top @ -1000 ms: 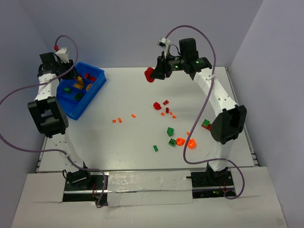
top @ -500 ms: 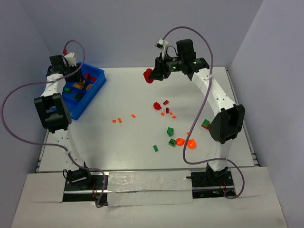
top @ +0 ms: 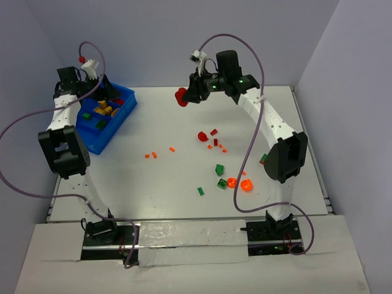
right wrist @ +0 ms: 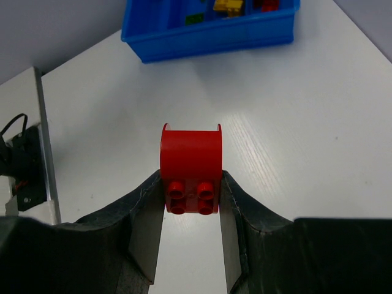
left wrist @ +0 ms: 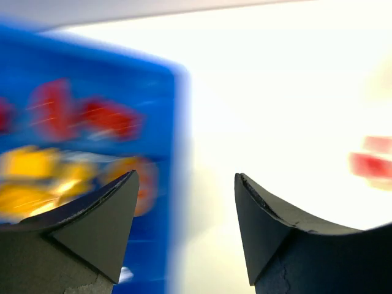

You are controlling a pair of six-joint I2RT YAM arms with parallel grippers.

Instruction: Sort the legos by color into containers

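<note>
My right gripper is shut on a red rounded lego, held above the white table; in the top view the red lego hangs at the back centre, right of the container. The blue container stands at the back left with yellow, green and red legos inside. My left gripper hovers over its far end. In the blurred left wrist view the left gripper is open with nothing between its fingers, and the container fills the left side of the view. Loose legos lie mid-table: red, green, translucent orange.
Tiny orange bits lie between the container and the main cluster. A green and red piece sits by the right arm's elbow. Grey walls close the table on three sides. The container lies ahead of the right gripper.
My right gripper has carried the red lego leftward, toward the container. My left gripper has shifted over the container's far end, and its jaws now stand wide apart.
</note>
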